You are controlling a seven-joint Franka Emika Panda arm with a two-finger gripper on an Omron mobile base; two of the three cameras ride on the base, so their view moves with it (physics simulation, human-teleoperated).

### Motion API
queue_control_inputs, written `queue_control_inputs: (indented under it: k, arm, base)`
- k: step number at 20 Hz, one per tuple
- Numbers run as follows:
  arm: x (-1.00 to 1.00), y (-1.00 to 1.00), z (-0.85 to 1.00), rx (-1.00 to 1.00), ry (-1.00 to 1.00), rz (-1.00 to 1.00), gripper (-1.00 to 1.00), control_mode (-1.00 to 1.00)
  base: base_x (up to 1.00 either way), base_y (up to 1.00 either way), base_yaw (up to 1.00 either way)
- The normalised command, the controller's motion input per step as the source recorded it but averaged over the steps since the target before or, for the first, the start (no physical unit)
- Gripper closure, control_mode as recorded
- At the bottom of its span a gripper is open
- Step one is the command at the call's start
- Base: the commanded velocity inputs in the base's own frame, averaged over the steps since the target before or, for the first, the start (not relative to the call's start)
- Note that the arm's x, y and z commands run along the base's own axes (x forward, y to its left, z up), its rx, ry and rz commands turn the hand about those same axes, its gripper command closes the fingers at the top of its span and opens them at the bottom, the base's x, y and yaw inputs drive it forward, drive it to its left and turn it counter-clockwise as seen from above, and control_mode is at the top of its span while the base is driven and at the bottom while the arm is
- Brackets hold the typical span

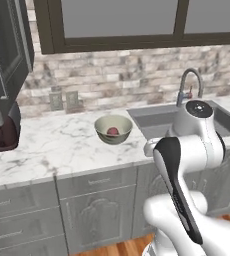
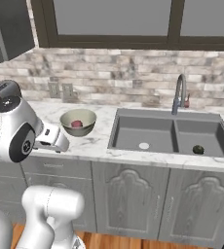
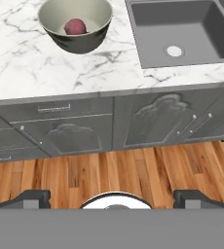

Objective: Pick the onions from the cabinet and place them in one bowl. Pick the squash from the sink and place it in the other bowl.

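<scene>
So the gripper [image 3: 112,197] is hanging out in front of the lower cabinets, jaws spread wide with nothing between them. In the hand view, both dark tips sit at the bottom corners and there's a big patch of wooden floor [image 3: 133,170] just past them. Plenty of open air there, nothing crowding the hand.

Next out is the bench [image 3: 26,63] front edge, running straight across above the grey drawers. On the marble top sits the bowl [image 3: 76,24], a little back from the edge, with the reddish-purple onion [image 3: 75,26] resting in the bottom. Bare marble lies all around the bowl, and the sink [image 2: 170,133] rim starts a short way to its right.

The right base view gives the squash [image 2: 198,149]: small dark green lump in the right basin, near the front wall. In the left base view the arm's white body covers most of the sink, so the squash is blocked there, and the hand view cuts the right basin off at the frame edge.

Farther back, the faucet [image 2: 179,92] stands behind the basins. The cabinet [image 1: 7,55] door hangs open at the upper left of the left base view, cropped by the frame, and I can't make out the inside. Below it is some dark reddish appliance [image 1: 4,132], half cut off, can't tell what.
</scene>
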Motion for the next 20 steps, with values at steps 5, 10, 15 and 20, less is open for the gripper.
queue_control_inputs:
  k: [5, 10, 15, 20]
  arm:
    - [0.0, 0.0, 0.0, 0.0, 0.0, 0.0, -1.0, 1.0]
    - [0.0, 0.0, 0.0, 0.0, 0.0, 0.0, -1.0, 1.0]
    - [0.0, 0.0, 0.0, 0.0, 0.0, 0.0, -1.0, 1.0]
    - [0.0, 0.0, 0.0, 0.0, 0.0, 0.0, -1.0, 1.0]
  base:
    - [-0.34, 0.09, 0.0]
    - [-0.16, 0.36, -0.03]
    - [-0.24, 0.41, -0.09]
    - [-0.33, 0.52, -0.06]
